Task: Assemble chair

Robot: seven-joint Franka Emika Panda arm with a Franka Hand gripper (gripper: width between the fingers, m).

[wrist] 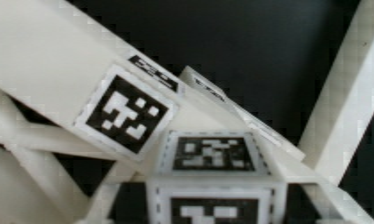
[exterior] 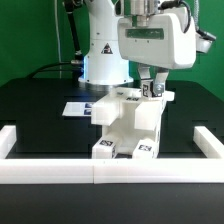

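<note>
Left rail (exterior: 8, 140): well apart from claw (exterior: 153, 92), low, twd ext view's left; no risk from it.
Marker board (exterior: 76, 107): flat on table (exterior: 40, 100), lower than claw, twd ext view's left; nothing touches it.
Chair (exterior: 122, 126): part-built, directly under claw and spreading twd ext view's left of it; stands on the dark table, near front rail (exterior: 110, 172).
Chair heading: two tagged post ends (exterior: 105, 150) face front rail and camera, away from arm base.
Chair long axis: judged approx upright, from table up to claw; about as wide as tall in ext view. Exact lean: can't tell.
Claw: fingers point down at chair's upper corner on ext view's right, jaws look part-way apart. Clamped on a part.
Wrist view: tags (wrist: 127, 112) v. close and tilted, white slabs crossing at angles; fingers not made out.
Risk 1: contact is off-centre at a top corner, so a sideways pull prob tips or twists the whole chair.
Risk 2: if joints are loose, a push down could skew posts or pop a part out.
Risk 3: if claw lets go w/ a part not seated, it may drop btwn posts or onto table.
Right rail (exterior: 208, 140): well apart from claw, low, twd ext view's right; a sliding chair would meet front rail first.
</note>
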